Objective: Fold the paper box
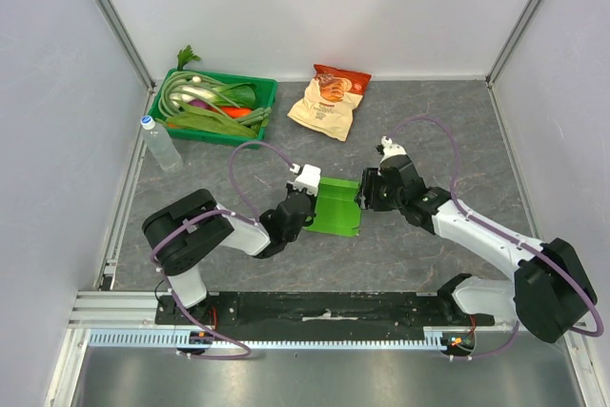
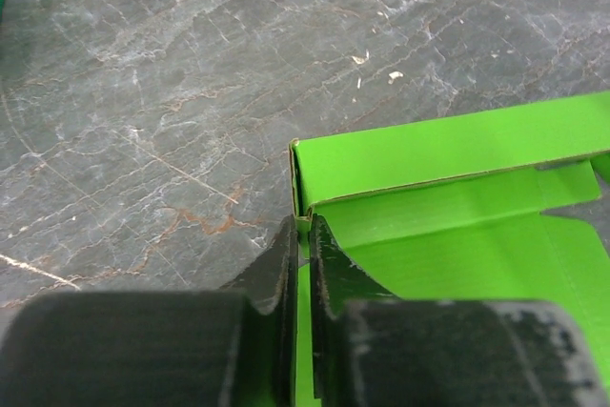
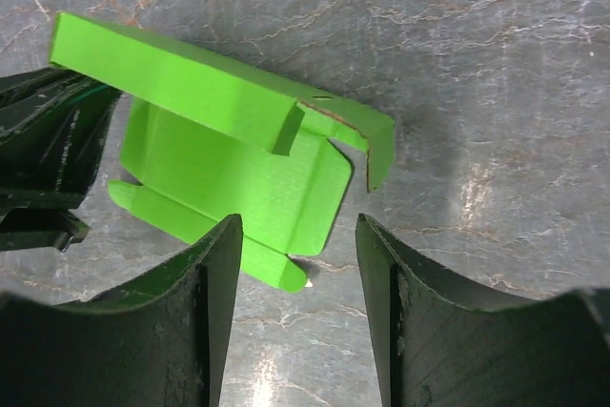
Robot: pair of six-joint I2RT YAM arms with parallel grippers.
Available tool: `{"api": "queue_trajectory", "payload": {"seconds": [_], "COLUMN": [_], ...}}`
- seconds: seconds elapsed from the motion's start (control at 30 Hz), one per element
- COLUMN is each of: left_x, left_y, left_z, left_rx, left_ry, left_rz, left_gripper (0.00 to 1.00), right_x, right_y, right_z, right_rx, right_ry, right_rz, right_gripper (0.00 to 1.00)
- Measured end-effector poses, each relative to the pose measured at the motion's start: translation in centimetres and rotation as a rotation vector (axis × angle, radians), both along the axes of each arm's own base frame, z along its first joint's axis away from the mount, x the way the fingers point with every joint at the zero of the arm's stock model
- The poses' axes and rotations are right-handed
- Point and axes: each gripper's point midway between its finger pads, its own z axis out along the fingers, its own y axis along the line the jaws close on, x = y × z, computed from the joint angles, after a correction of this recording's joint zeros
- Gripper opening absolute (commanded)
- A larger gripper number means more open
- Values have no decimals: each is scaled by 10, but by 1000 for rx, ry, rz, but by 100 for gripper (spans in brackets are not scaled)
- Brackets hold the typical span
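Note:
The paper box is a small lime-green cardboard piece with creased flaps, lying flattish on the grey table between the two arms. My left gripper is shut on its left edge; in the left wrist view the fingertips pinch the thin green wall of the box. My right gripper is open at the box's right side. In the right wrist view the box lies ahead of the open fingers, one flap reaching between them without touching.
A dark green tray of vegetables stands at the back left. A beige-and-red snack bag lies at the back middle. A clear water bottle stands by the left wall. White walls enclose the table.

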Motion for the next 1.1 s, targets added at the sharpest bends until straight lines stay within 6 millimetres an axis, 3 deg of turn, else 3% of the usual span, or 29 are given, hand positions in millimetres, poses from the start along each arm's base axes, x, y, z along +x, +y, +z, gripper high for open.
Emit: {"api": "queue_trajectory", "payload": {"seconds": [0.1,0.43,0.77,1.1], "left_x": [0,-3,-6,-18], "left_y": [0,-2,0,13], "left_z": [3,9,8,4], "left_rx": [-2,10,5,-21], "left_ry": [-19,-46,-48,-45], "left_rz": [16,66,54,14], "left_gripper": [2,2,2,2], "right_x": [2,1,6,8], "right_y": [-3,-4,9,5], "right_z": [-3,-23,-33,-33], "right_rx": [-9,-45,-51,-81], "right_ry": [-13,-45,-64,-87], "right_rz": [-12,-32,-32,-75], "right_gripper": [60,41,37,30]}}
